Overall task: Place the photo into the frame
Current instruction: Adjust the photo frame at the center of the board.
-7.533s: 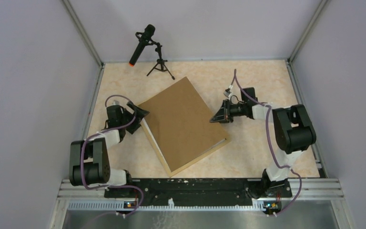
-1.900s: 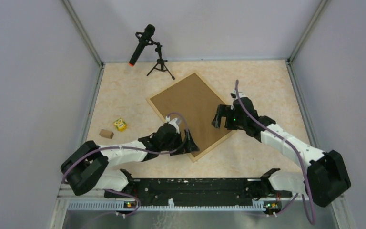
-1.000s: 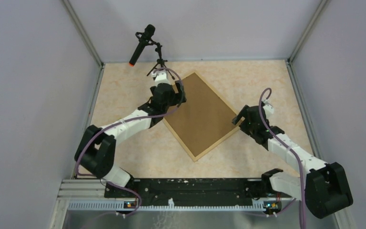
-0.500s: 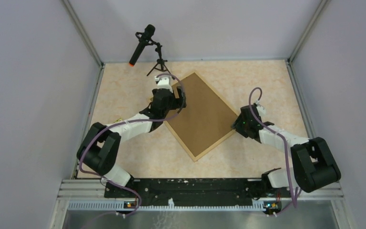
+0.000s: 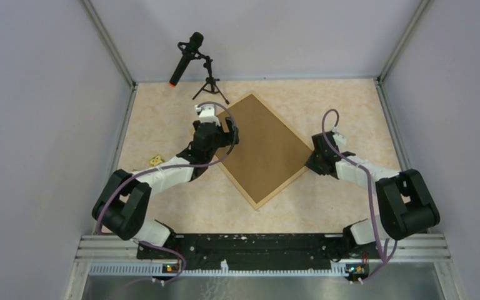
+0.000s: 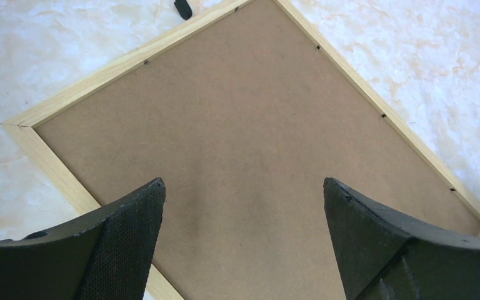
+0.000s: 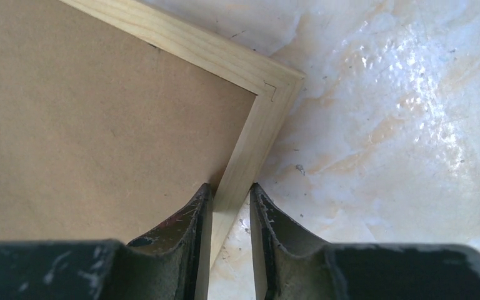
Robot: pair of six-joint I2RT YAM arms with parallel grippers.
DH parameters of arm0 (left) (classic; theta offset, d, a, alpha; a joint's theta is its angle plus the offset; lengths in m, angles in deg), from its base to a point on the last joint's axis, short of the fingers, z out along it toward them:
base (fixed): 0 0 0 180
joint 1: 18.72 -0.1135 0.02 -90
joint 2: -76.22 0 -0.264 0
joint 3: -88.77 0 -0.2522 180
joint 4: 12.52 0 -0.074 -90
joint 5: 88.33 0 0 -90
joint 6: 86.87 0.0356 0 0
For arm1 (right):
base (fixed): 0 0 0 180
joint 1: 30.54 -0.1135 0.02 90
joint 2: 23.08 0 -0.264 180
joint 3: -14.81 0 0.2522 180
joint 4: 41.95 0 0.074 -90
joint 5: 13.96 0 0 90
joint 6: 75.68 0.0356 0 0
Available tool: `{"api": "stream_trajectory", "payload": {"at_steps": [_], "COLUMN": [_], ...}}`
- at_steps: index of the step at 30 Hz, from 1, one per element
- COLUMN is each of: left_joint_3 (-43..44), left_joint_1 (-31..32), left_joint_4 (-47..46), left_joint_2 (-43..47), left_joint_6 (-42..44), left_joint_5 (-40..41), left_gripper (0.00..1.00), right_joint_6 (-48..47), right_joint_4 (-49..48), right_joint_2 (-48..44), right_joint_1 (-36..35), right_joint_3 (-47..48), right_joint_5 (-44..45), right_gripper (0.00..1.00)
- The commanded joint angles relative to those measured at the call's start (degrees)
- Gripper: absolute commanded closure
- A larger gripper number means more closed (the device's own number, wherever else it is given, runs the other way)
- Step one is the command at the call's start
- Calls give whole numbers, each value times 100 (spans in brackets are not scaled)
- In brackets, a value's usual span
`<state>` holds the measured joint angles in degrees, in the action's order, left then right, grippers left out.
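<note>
The frame (image 5: 282,185), thin light wood rails, lies face down on the table, turned like a diamond. A plain brown backing board (image 5: 264,150) fills it. The photo is hidden. My left gripper (image 5: 228,134) hovers over the frame's left corner. In the left wrist view it (image 6: 242,182) stands wide open above the backing board, holding nothing, with the rail (image 6: 131,59) beyond. My right gripper (image 5: 312,161) is at the right corner. In the right wrist view its jaws (image 7: 230,186) straddle the rail (image 7: 256,134), one finger inside against the board (image 7: 100,125) and one outside, both pressing the wood.
A microphone on a small tripod (image 5: 187,59) stands at the back left, its foot (image 6: 182,7) close to the frame's far edge. A small yellow object (image 5: 157,160) lies left of the left arm. Metal posts and grey walls enclose the table.
The right gripper has narrowed from wide open onto the frame's rail at the right corner. The left arm has drawn back slightly toward the near left. The frame has shifted and turned.
</note>
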<state>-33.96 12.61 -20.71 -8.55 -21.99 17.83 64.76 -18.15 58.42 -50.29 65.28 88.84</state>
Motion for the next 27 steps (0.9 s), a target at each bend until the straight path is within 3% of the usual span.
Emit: {"api": "stream_trajectory", "payload": {"at_steps": [1, 11, 19, 27], "left_joint_3": [-159, -213, 183, 525], "left_joint_1": [-61, -161, -780, -997], "left_joint_4": [-455, -302, 324, 509], "left_joint_2": [322, 554, 47, -710], "left_joint_6": [34, 277, -96, -430], "left_joint_5": [106, 390, -347, -1067], "left_gripper": [2, 2, 2, 2], "right_joint_6": [-941, -2665, -3254, -3943], "right_joint_4": [705, 1158, 1048, 627], "right_joint_2": [198, 251, -650, 82], "right_joint_1": [60, 271, 1379, 1452], "right_joint_3": [250, 484, 56, 567], "right_joint_5": [224, -386, -1208, -2402], "right_gripper": [100, 100, 100, 100]}}
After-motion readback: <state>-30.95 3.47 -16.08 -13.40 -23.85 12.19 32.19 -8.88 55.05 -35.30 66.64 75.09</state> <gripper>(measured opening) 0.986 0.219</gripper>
